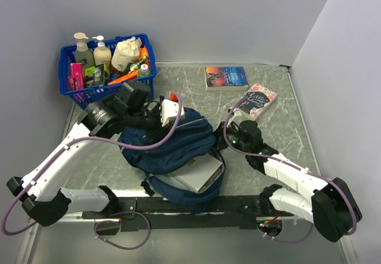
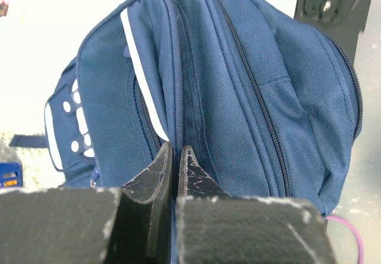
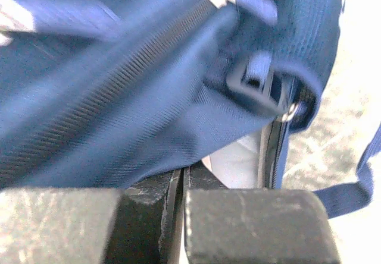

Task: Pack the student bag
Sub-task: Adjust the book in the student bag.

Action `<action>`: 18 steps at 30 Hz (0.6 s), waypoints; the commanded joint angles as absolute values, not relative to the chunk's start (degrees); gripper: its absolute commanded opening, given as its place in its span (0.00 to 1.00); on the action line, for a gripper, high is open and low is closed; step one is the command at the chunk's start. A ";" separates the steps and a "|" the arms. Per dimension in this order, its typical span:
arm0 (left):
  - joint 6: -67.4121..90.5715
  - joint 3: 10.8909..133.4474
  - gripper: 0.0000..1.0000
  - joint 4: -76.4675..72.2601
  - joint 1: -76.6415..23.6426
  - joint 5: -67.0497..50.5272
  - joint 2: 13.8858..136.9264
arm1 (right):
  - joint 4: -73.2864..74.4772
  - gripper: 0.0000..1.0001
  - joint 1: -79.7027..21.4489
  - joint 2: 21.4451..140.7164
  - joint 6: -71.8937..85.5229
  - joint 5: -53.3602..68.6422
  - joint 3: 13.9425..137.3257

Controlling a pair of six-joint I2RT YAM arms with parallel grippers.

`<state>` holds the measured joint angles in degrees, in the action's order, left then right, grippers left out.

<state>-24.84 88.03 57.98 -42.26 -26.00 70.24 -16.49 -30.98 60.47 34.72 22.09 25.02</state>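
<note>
Both grippers are closed: the left gripper (image 2: 175,157) has its two black fingers pinched on a ridge of cloth of the large navy blue fabric student bag (image 1: 172,148); the right gripper (image 3: 181,178) has its fingers pressed together against the same navy fabric at the bag's right edge, though whether cloth is caught between them cannot be told.

By count, there is one student bag, lying in the middle of the grey marbled table (image 1: 297,139) between the two arms; one pale flat rectangular item (image 1: 201,172) shows in its mouth; two paperback books lie beyond it, well apart from it, one with a blue cover (image 1: 226,78) and one with a dark cover edged in pink (image 1: 257,100); one blue plastic basket (image 1: 150,62) stands in the far left corner, with two pump bottles (image 1: 82,50) among its contents.

The bag's long axis runs diagonally, from far left at the left gripper to near right; its mouth faces near right.
</note>
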 commanded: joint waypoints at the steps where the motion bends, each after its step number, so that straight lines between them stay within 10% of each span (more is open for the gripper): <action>1: -29.27 85.53 0.01 48.70 -42.63 -24.45 65.66 | -20.38 0.17 -31.03 59.06 30.85 18.46 24.35; 11: -29.10 71.73 0.01 45.80 -42.63 -20.04 57.14 | -14.44 0.48 -29.37 64.08 28.92 12.76 29.60; 15: -25.32 62.43 0.01 37.64 -42.63 -18.63 52.83 | -13.26 0.94 -20.77 64.06 31.36 12.73 34.09; 18: -22.94 60.30 0.01 35.87 -42.71 -18.02 52.65 | -22.30 1.00 -11.01 72.11 38.92 19.50 37.26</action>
<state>-26.20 61.69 45.78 -42.52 -19.79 54.13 -12.10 -20.47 65.63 32.34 16.10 31.35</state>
